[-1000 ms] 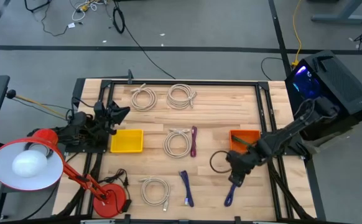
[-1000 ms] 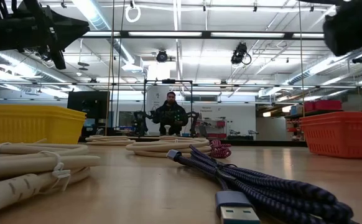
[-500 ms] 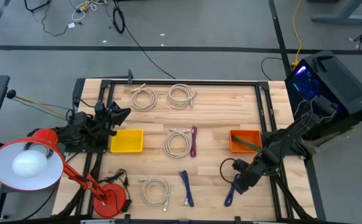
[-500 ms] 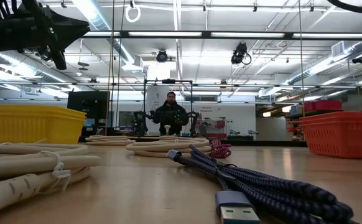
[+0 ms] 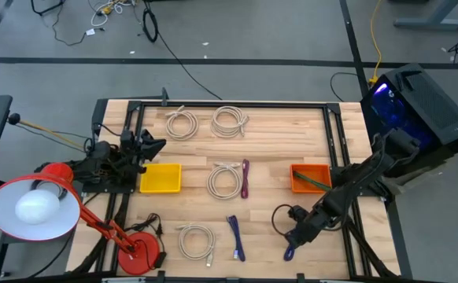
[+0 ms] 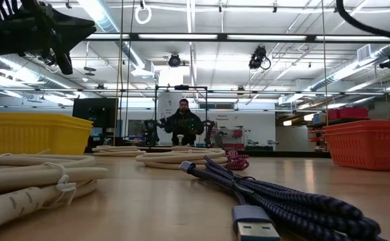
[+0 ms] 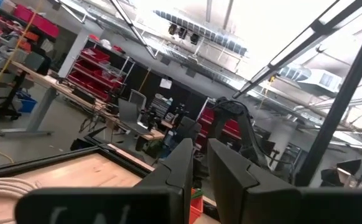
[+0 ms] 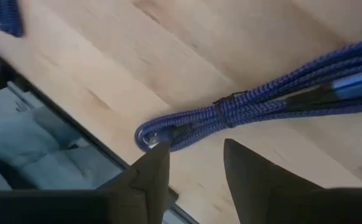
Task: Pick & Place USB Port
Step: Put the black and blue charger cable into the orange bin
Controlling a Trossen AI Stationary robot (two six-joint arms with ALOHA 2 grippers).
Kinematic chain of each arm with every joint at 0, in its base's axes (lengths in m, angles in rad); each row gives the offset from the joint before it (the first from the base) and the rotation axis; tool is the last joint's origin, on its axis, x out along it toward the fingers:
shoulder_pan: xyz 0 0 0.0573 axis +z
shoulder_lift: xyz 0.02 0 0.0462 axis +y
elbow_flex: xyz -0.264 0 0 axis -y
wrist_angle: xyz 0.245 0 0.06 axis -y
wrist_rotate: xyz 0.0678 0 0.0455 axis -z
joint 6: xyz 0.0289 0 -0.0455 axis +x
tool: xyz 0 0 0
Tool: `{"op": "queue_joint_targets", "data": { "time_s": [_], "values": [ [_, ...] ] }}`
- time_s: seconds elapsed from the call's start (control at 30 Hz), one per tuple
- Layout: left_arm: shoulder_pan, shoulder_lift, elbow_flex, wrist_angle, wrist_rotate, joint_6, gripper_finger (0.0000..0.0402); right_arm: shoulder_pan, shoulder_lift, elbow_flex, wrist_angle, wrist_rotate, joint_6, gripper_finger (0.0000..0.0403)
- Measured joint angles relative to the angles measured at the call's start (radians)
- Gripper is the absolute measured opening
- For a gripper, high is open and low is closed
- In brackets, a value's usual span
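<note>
- The right gripper (image 5: 294, 238) is hovering low over the bundled blue cable (image 8: 249, 109), which is lying on the tabletop (image 5: 268, 149) near its front right edge; the fingers (image 8: 147, 177) are standing slightly parted and are not yet gripping anything.
- The cable's folded end (image 8: 159, 132) is lying just beyond the fingertips in the right wrist view, so a descent here is risking a pinch on the end loop only. The braid could then slip out or the bundle could swing and unfold when lifted.
- The bundle is sitting close to the tabletop's edge, so a sideways nudge from one finger could be pushing it off the wood.
- A band (image 8: 220, 112) is cinching the strands together; gripping near it would likely be holding the whole bundle more securely.
- The orange bin (image 5: 308, 178) is sitting near the right arm, with something dark and thin lying across it; what it is, I cannot tell.
- The yellow bin (image 5: 160, 178) on the left side is looking empty from above.
- The left gripper (image 5: 149, 143) is waiting raised beside the yellow bin, its fingers (image 7: 181, 171) nearly together and holding nothing.
- Another blue cable (image 5: 235, 238) and several white coils (image 5: 227, 179) are lying on the tabletop, well apart from the right gripper.
</note>
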Motion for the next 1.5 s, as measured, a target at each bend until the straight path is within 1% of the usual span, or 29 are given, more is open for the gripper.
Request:
{"op": "queue_joint_targets", "data": {
  "time_s": [0.13, 0.33, 0.4, 0.5, 0.6, 0.77, 0.87, 0.97, 1.03, 1.1, 1.17, 1.23, 1.27, 1.3, 1.4, 1.5],
  "values": [
    [0.000, 0.000, 0.000, 0.000, 0.000, 0.000, 0.0053, 0.001, 0.039, 0.000, 0.022, -0.061, 0.010, 0.0161],
    [0.000, 0.000, 0.000, -0.001, 0.000, 0.000, 0.0053, 0.003, 0.041, 0.000, 0.015, -0.052, 0.052, 0.0197],
    [0.000, 0.000, 0.000, -0.002, 0.006, 0.000, 0.0053, 0.003, 0.041, 0.000, 0.018, -0.034, 0.068, 0.0208],
    [0.000, 0.000, 0.000, -0.002, 0.019, 0.000, 0.0053, -0.002, 0.041, -0.003, 0.016, -0.024, 0.100, 0.0220],
    [0.000, 0.000, 0.000, -0.002, 0.020, -0.001, 0.0053, -0.008, 0.041, -0.023, 0.018, -0.014, 0.159, 0.0221],
    [0.000, 0.000, 0.000, -0.013, 0.020, -0.001, 0.0053, -0.028, 0.041, -0.058, 0.048, -0.007, 0.233, 0.0213],
    [0.000, 0.000, 0.000, -0.028, 0.020, -0.001, 0.0053, -0.053, 0.060, -0.063, 0.060, -0.021, 0.249, 0.0210],
    [0.000, 0.000, 0.000, -0.047, 0.020, -0.001, 0.0053, -0.083, 0.087, -0.062, 0.062, -0.058, 0.275, 0.0203],
    [0.000, 0.000, 0.000, -0.052, 0.019, -0.001, 0.0053, -0.099, 0.107, -0.060, 0.055, -0.092, 0.281, 0.0191],
    [0.000, 0.000, 0.000, -0.061, 0.019, -0.001, 0.0053, -0.103, 0.122, -0.059, 0.055, -0.103, 0.278, 0.0167],
    [0.000, 0.000, 0.000, -0.068, 0.019, -0.001, 0.0053, -0.103, 0.128, -0.059, 0.056, -0.102, 0.263, 0.0123],
    [0.000, 0.000, 0.000, -0.068, 0.019, -0.001, 0.0053, -0.102, 0.130, -0.060, 0.054, -0.101, 0.238, 0.0054],
    [0.000, 0.000, 0.000, -0.068, 0.019, 0.000, 0.0053, -0.102, 0.129, -0.060, 0.057, -0.097, 0.212, 0.0031],
    [0.000, 0.000, 0.000, -0.069, 0.019, 0.000, 0.0053, -0.101, 0.129, -0.060, 0.060, -0.094, 0.189, 0.0021],
    [0.000, 0.000, 0.000, -0.069, 0.019, 0.004, 0.0053, -0.101, 0.128, -0.060, 0.059, -0.105, 0.161, 0.0011],
    [0.000, 0.000, 0.000, -0.068, 0.019, 0.004, 0.0053, -0.100, 0.116, -0.062, 0.054, -0.107, 0.129, 0.0010]
  ]
}}
